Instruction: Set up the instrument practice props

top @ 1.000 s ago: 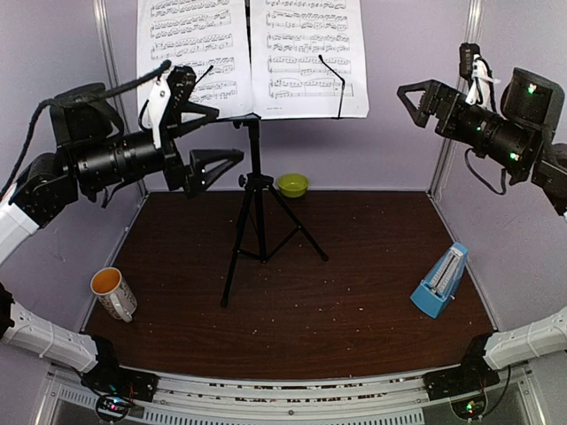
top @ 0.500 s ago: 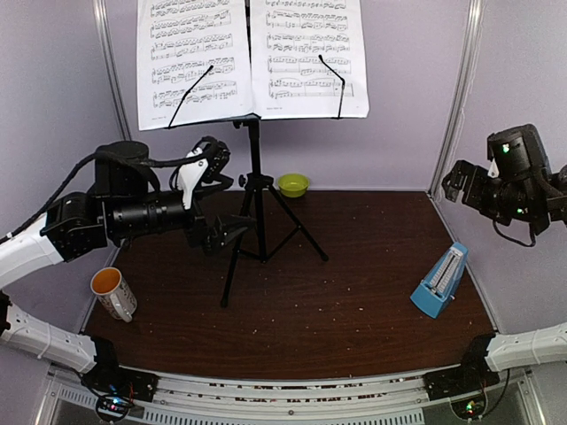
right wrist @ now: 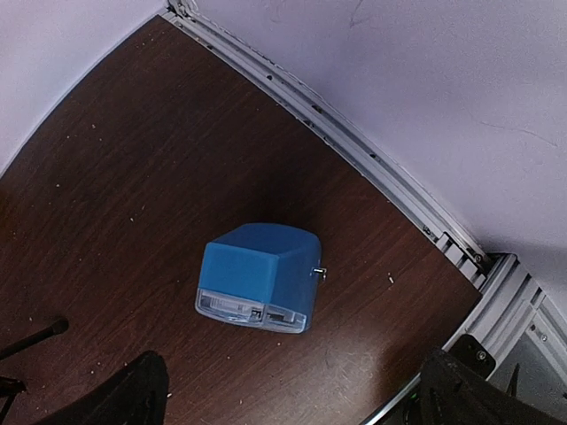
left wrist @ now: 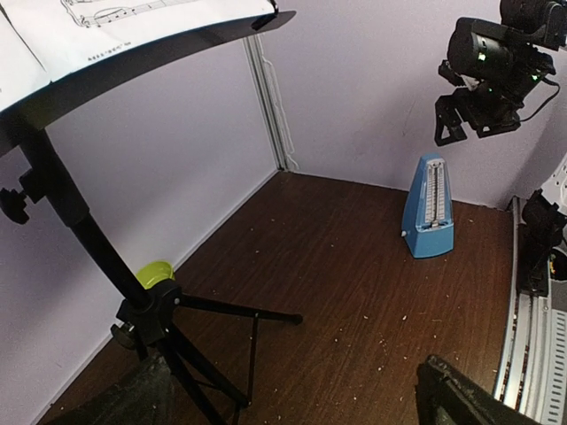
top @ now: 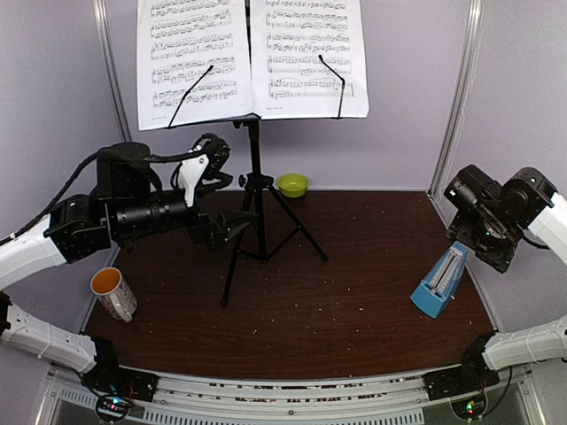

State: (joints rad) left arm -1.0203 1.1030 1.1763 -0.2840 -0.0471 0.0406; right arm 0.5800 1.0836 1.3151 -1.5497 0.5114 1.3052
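L gripper (left wrist: 291,376): fingers spread wide, nothing held. Hangs just left of black tripod music stand (top: 255,190), level w/ pole, not touching.
R gripper (right wrist: 292,381): fingers spread wide, nothing held. Pointing down over blue metronome (right wrist: 257,279), clear gap betw. them.
Metronome upright on brown table (top: 354,301), near right edge.
Stand upright, mid-rear of table; sheet-music pages (top: 252,57), two side by side, on desk under wire retainers.
White-orange mug (top: 113,292) front-left.
Lime-green bowl (top: 293,184) by back wall, behind tripod.
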